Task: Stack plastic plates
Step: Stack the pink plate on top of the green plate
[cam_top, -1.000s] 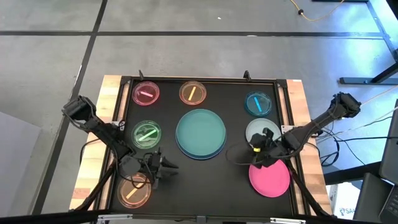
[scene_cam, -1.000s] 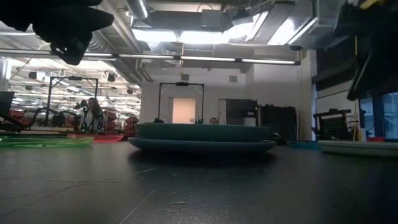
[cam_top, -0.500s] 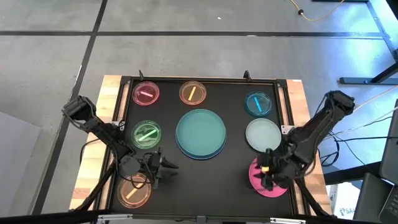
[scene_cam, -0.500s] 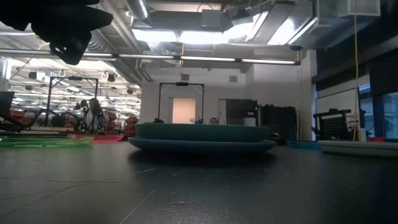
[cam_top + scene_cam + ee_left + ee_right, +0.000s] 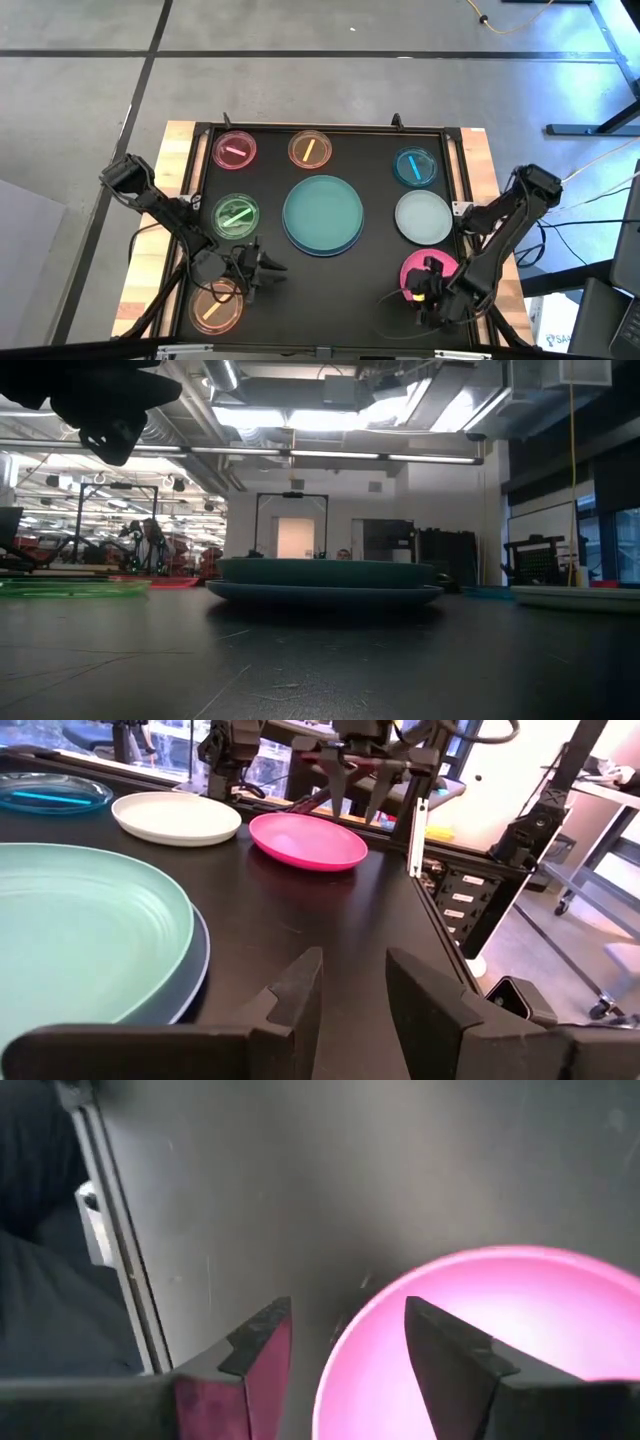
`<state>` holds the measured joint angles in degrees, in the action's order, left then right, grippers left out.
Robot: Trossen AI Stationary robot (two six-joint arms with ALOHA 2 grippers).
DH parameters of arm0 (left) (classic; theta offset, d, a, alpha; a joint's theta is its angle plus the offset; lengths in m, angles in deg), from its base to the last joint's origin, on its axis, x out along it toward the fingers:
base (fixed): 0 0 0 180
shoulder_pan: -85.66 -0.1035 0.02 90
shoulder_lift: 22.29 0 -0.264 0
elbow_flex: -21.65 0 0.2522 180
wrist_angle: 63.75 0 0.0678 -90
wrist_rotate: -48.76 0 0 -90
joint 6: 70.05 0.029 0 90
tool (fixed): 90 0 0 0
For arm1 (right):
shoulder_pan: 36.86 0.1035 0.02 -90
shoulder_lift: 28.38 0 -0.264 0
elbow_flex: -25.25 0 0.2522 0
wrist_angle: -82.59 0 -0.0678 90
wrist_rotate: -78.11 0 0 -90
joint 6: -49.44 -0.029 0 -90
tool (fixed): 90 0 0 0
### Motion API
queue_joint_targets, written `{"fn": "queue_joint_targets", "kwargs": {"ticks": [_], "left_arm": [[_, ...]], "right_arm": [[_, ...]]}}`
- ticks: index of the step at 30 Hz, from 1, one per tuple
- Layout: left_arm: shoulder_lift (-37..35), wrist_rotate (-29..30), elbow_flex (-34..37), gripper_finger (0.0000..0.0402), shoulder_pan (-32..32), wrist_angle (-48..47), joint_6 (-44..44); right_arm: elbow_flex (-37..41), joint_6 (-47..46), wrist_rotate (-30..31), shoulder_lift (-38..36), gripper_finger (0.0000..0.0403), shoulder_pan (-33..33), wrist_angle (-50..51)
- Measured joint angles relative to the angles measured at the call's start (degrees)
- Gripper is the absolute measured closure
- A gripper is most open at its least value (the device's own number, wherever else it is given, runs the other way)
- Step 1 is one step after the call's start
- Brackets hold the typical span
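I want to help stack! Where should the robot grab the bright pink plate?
Probably by its thin raised rim. The hot-pink plate lies flat on the black table, so nothing else sticks up. The right tool, open, hangs over the near edge; coming from above there suits it.

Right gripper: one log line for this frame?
right gripper: open, over pink plate near edge | left gripper: open, idle | teal plate on blue plate

Right gripper (image 5: pixel 424 288) hangs low with fingers (image 5: pixel 262 1342) apart; left gripper (image 5: pixel 262 272) likewise.
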<state>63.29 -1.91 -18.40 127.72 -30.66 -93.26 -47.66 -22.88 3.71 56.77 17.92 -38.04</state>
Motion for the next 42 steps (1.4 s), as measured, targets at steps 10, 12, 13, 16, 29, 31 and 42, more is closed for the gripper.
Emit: {"fn": "queue_joint_targets", "kwargs": {"ticks": [10,12,13,16,29,31,42], "left_arm": [[0.0,-0.05,0.0,0.0295,-1.59,-0.21,0.84],[0.0,-0.56,0.0,0.0295,-1.56,-0.33,0.84],[0.0,-0.69,0.0,0.0295,-1.53,-0.33,0.84],[0.0,-0.68,0.0,0.0295,-1.55,-0.34,0.82],[0.0,-0.68,0.0,0.0295,-3.01,-0.61,0.86],[0.0,-0.68,0.0,0.0295,-3.08,-1.05,0.84],[0.0,-1.53,0.0,0.0295,-3.06,-0.8,0.77]], "right_arm": [[-0.03,-3.96,-9.7,7.95,0.0215,0.0,-0.78],[-0.03,-3.99,-10.8,9.6,0.0215,-0.04,-0.65],[-0.03,-3.98,-11.11,10.31,0.0215,-0.03,-0.78],[-0.01,-3.97,-11.24,11.83,0.0215,-0.02,-0.87],[-0.03,-0.9,-10.16,14.84,0.0338,-0.04,-0.98],[-0.05,-0.33,-9.75,14.84,0.0365,-0.04,-1.27],[-4.19,12.09,-4.55,14.92,0.039,-0.85,-5.51]]}}
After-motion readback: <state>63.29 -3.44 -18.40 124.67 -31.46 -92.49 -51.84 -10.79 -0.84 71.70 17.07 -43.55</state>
